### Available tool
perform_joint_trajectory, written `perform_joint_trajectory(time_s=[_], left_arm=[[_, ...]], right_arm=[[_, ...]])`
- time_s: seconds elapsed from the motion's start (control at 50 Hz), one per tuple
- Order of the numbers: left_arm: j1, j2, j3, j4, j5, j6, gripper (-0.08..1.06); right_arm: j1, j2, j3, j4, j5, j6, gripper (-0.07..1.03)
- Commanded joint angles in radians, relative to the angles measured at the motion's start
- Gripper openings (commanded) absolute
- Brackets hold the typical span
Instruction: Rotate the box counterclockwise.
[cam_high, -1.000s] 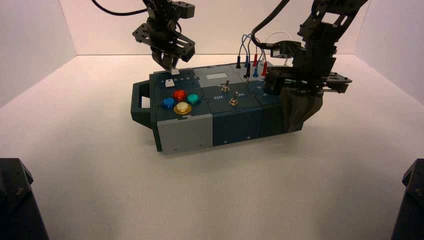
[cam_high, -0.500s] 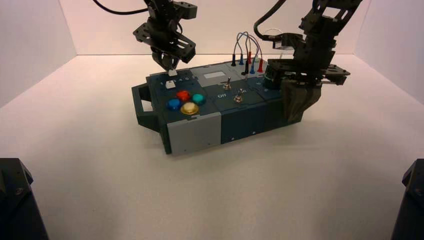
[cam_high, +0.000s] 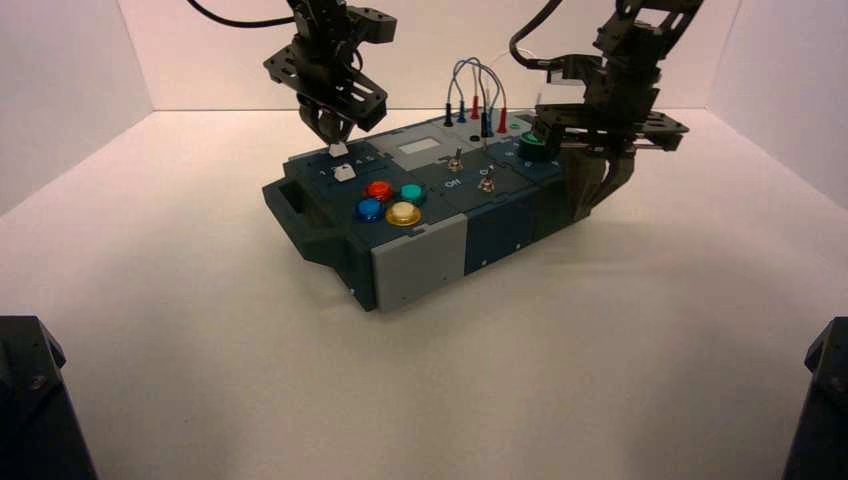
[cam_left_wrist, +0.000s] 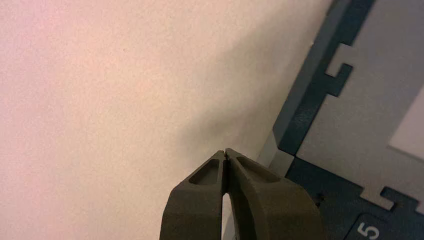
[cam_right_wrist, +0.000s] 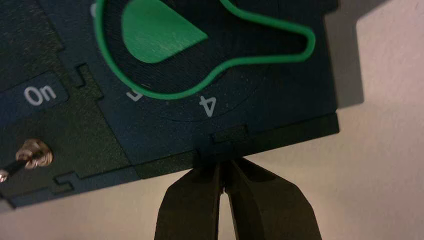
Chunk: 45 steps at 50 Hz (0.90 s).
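Pale tabletop (cam_high: 300, 400) bears the box (cam_high: 420, 262), seemingly mid-turn, and I need opposing pushes: left claw (cam_left_wrist: 225, 152) behind, right claw (cam_right_wrist: 227, 162) in front, both closed, empty.

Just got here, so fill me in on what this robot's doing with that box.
Both arms are at work on the dark box, which sits at a slant on the table. The left gripper is shut at the box's far edge, near the sliders. The right gripper is shut at the near long side, by the green knob. Neither is gripping anything; they seem to be turning the box counterclockwise by pushing from opposite sides.
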Motion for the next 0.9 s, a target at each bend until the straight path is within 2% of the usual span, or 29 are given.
perform_joint_trajectory(time_s=[0.02, 0.22, 0.5, 0.72, 0.9], left_arm=[[-0.066, -0.006, 0.031, -0.021, 0.011, 0.006, -0.03], [-0.084, -0.003, 0.038, -0.029, 0.021, 0.018, -0.03], [-0.129, -0.003, 0.035, -0.057, 0.028, 0.044, -0.03], [-0.156, -0.009, 0.028, -0.060, 0.034, 0.046, -0.03], [-0.183, -0.011, 0.023, -0.066, 0.038, 0.046, -0.03]], right_arm=[[0.006, 0.021, -0.083, 0.000, -0.028, 0.003, -0.02], [0.006, 0.083, -0.147, -0.017, -0.026, 0.003, -0.02], [0.006, 0.132, -0.238, -0.041, -0.017, 0.002, -0.02], [0.006, 0.156, -0.314, -0.081, 0.017, 0.000, -0.02], [0.008, 0.195, -0.407, -0.117, 0.061, -0.002, -0.02]])
